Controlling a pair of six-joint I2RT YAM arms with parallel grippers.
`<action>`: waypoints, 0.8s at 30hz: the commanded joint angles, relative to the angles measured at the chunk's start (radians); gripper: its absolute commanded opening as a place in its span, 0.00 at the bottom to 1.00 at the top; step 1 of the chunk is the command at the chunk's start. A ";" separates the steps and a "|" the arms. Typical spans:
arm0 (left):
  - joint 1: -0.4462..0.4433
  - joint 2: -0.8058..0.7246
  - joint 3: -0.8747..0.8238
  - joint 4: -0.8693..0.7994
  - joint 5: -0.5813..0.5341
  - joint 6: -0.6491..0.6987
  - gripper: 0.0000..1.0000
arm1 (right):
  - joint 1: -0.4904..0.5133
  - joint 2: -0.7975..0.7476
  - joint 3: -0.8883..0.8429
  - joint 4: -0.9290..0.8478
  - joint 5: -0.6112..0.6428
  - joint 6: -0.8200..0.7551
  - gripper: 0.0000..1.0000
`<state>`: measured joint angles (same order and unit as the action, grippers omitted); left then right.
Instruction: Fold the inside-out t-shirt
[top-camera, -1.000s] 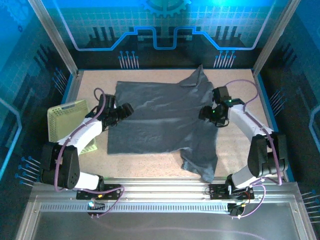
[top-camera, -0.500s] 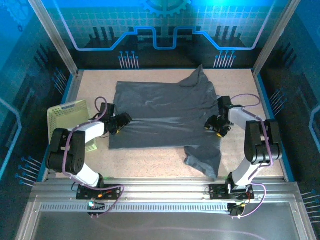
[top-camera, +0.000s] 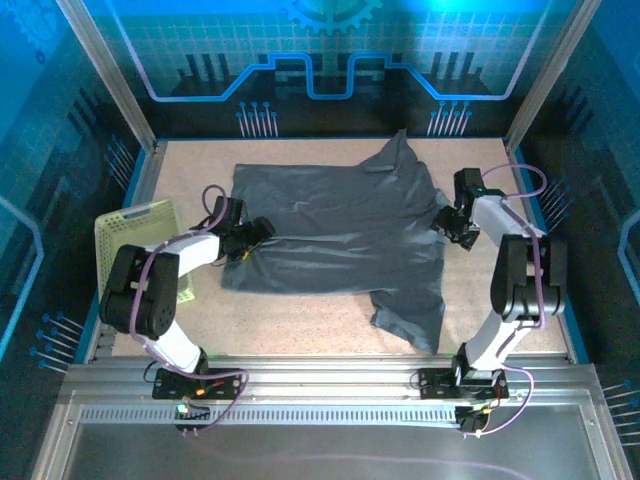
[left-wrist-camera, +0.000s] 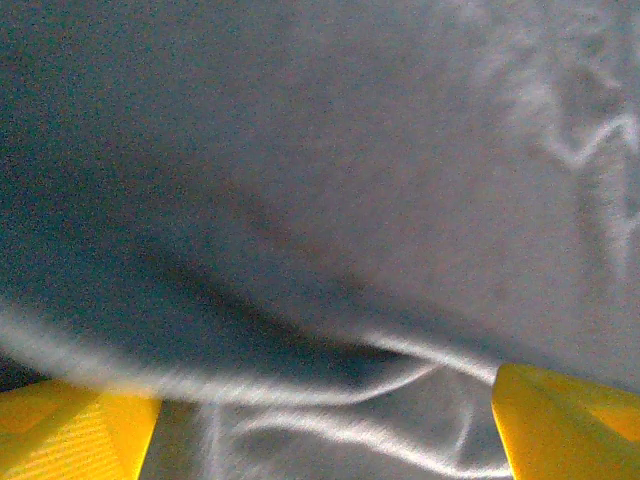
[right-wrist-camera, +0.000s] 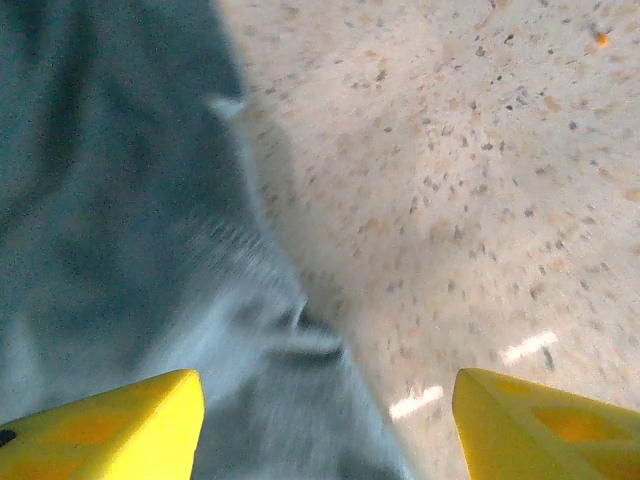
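Note:
The inside-out t-shirt (top-camera: 330, 235) lies spread on the speckled table, dark slate-grey, with one sleeve pointing back (top-camera: 398, 152) and a folded lump of cloth at the front right (top-camera: 410, 318). My left gripper (top-camera: 256, 234) sits low at the shirt's left edge. In the left wrist view its yellow fingertips (left-wrist-camera: 570, 420) stand wide apart, open, over wrinkled cloth (left-wrist-camera: 320, 200). My right gripper (top-camera: 452, 221) is at the shirt's right edge, also open. Its fingers (right-wrist-camera: 100, 430) straddle the hem (right-wrist-camera: 290, 340), with bare table to the right.
A pale yellow-green mesh basket (top-camera: 135, 232) stands at the table's left edge, beside the left arm. Blue side walls and an aluminium frame (top-camera: 530, 95) close in the table. Bare tabletop (top-camera: 300, 325) runs along the front and in the right corner (top-camera: 490, 165).
The right gripper has moved outward from over the shirt to its right edge. The left gripper dipped toward the front, then came back right. The shirt's front edge has shifted back a little.

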<state>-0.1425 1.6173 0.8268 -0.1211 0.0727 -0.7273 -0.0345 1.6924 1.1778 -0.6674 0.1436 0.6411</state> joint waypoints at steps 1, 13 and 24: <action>-0.005 -0.166 -0.012 -0.239 -0.162 0.068 0.90 | 0.090 -0.154 -0.064 -0.118 0.042 -0.041 0.68; 0.005 -0.254 -0.188 -0.155 -0.027 0.045 0.77 | 0.451 -0.377 -0.344 -0.206 -0.052 0.102 0.68; 0.087 -0.241 -0.258 -0.184 -0.030 0.013 0.68 | 0.487 -0.221 -0.407 -0.182 0.048 0.189 0.68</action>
<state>-0.0620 1.4208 0.6254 -0.2161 0.0746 -0.7052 0.4511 1.4624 0.7891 -0.8101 0.1326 0.7689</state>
